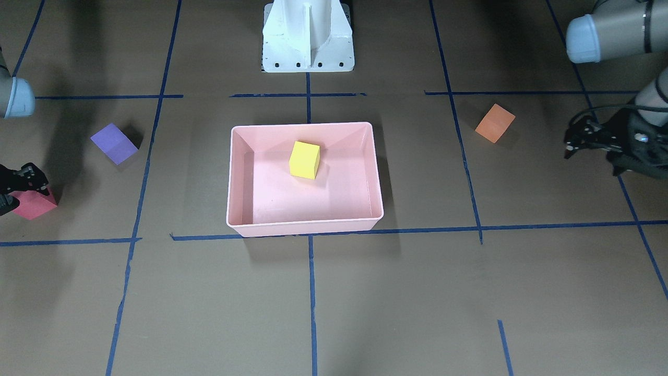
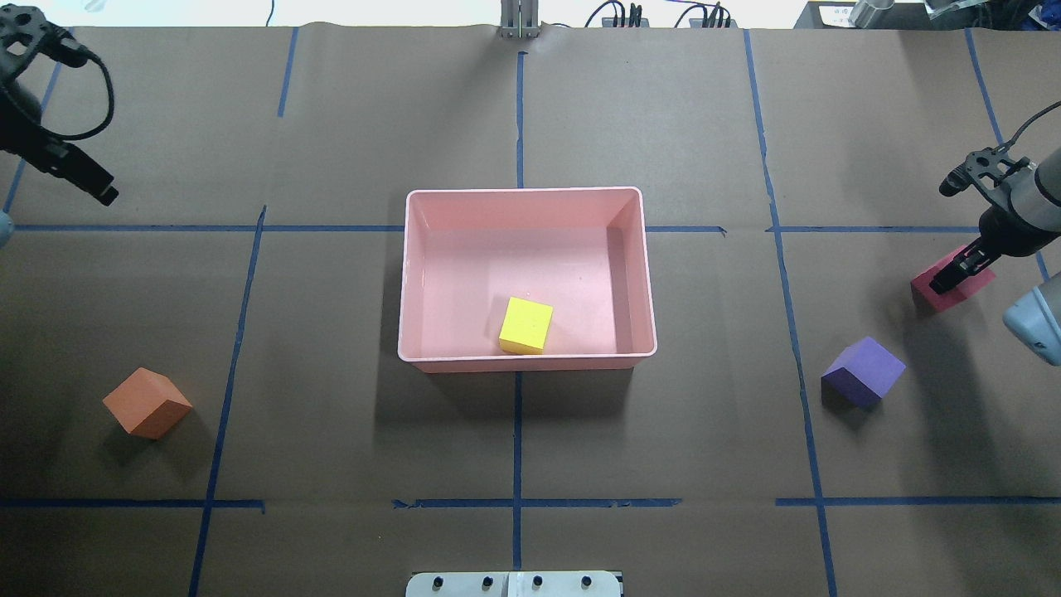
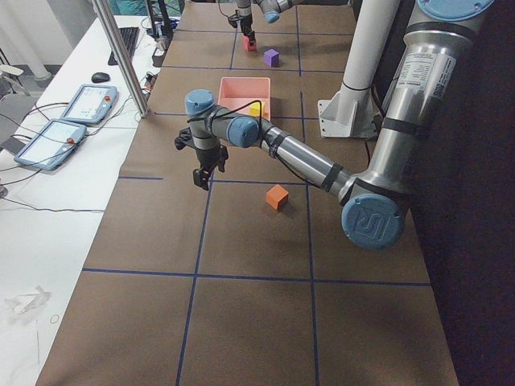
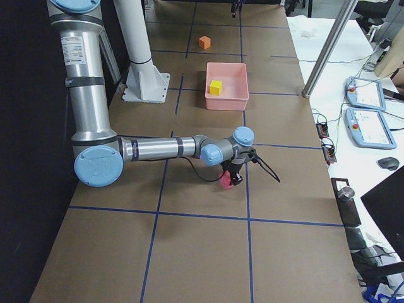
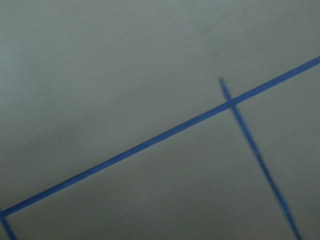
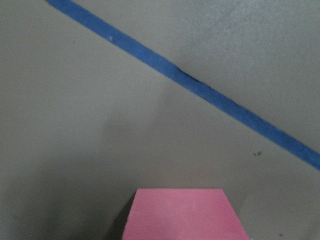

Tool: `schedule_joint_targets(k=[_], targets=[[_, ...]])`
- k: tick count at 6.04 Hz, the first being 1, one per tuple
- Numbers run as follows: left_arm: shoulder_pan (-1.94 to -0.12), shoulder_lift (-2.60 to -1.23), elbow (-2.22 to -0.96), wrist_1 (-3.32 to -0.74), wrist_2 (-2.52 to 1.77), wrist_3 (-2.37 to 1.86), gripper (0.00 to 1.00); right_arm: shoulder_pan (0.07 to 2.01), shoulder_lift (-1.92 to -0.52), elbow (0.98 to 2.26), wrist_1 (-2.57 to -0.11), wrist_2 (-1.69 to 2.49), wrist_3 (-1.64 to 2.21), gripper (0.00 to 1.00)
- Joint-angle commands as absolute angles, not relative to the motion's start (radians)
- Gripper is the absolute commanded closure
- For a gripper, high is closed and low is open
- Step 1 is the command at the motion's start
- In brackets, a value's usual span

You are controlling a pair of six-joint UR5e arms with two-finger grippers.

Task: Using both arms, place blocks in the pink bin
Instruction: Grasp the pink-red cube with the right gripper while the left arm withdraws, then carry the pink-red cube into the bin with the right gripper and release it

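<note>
One yellow-green block (image 2: 525,325) — overhead, not wrist-side

Brown table (image 2: 331,124), blue tape grid (image 2: 517,431), white pedestal (image 1: 308,36), tablets (image 3: 90,103) alongside

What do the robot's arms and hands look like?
The left arm and right arm are grey tubes with light-blue round caps at the joints; each elbow cap carries a round logo. The left hand and right hand are black, two-fingered, each trailing a black cable.
</note>
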State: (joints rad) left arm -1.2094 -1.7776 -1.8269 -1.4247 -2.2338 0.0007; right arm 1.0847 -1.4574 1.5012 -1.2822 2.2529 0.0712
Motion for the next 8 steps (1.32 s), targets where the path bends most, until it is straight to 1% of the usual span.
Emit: schedule_joint_targets(k=[1, 2, 3, 4, 5, 6, 7, 8], targets=[[-1.246, -1.679, -1.844, -1.437, -2.235, 0.011, 0.00, 1.078, -1.379, 1.567, -1.293, 2.304, 0.383, 0.65], [-1.246, -1.652, -1.848, -1.494, -2.235, -0.071, 0.00, 1.030, -1.347, 1.635, -1.295, 2.310, 0.582, 0.65], [-1.243, -1.570, -1.850, -1.669, -2.230, -0.183, 0.00, 0.984, -1.304, 1.697, -1.330, 2.310, 0.735, 0.65], [-1.226, -1.509, -1.850, -1.883, -2.226, -0.365, 0.00, 0.929, -1.231, 1.800, -1.459, 2.300, 0.876, 0.64], [-1.153, -1.453, -1.855, -2.008, -2.223, -0.465, 0.00, 0.843, -1.135, 1.857, -1.573, 2.234, 1.031, 0.62], [-1.088, -1.441, -1.859, -2.079, -2.211, -0.553, 0.00, 0.778, -1.046, 1.856, -1.622, 2.159, 1.130, 0.61], [-1.022, -1.440, -1.893, -2.089, -2.197, -0.618, 0.00, 0.731, -0.966, 1.850, -1.667, 2.128, 1.220, 0.61], [-0.899, -1.442, -1.940, -2.089, -2.116, -0.746, 0.00, 0.677, -0.927, 1.832, -1.670, 2.050, 1.262, 0.43]])
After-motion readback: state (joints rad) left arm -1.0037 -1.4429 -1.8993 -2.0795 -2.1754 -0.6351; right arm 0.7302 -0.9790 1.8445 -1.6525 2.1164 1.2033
